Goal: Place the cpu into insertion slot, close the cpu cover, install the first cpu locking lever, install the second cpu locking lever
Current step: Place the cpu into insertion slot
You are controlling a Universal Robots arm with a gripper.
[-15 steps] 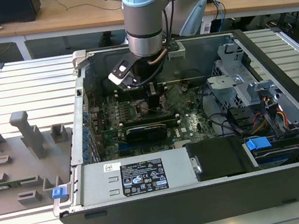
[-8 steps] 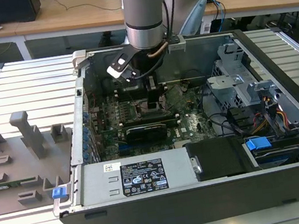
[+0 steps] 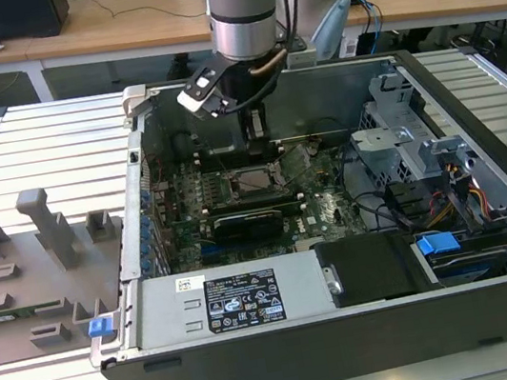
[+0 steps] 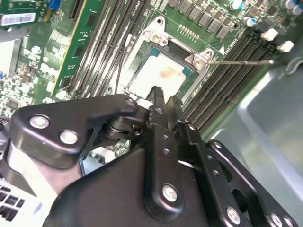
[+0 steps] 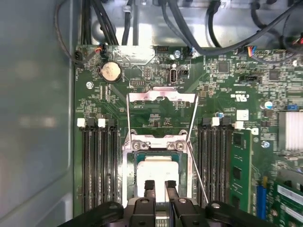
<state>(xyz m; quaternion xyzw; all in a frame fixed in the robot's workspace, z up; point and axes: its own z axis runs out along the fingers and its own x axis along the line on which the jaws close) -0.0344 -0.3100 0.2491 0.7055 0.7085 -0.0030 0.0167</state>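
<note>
Lying flat in insertion slot [image 5: 128, 175] — cpu [image 5: 156, 168], hand [image 5: 160, 185] above

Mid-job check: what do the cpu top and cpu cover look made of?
The cpu: dull, matte silver-grey top with soft reflection, likely metal. The cpu cover: thin, bright silvery frame catching glints along its edges, probably stamped sheet metal.

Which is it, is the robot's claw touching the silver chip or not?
Cannot tell. In the first wrist view the gripper overlaps the near edge of the cpu, but whether it rests on the chip or hangs above is unclear.
</note>
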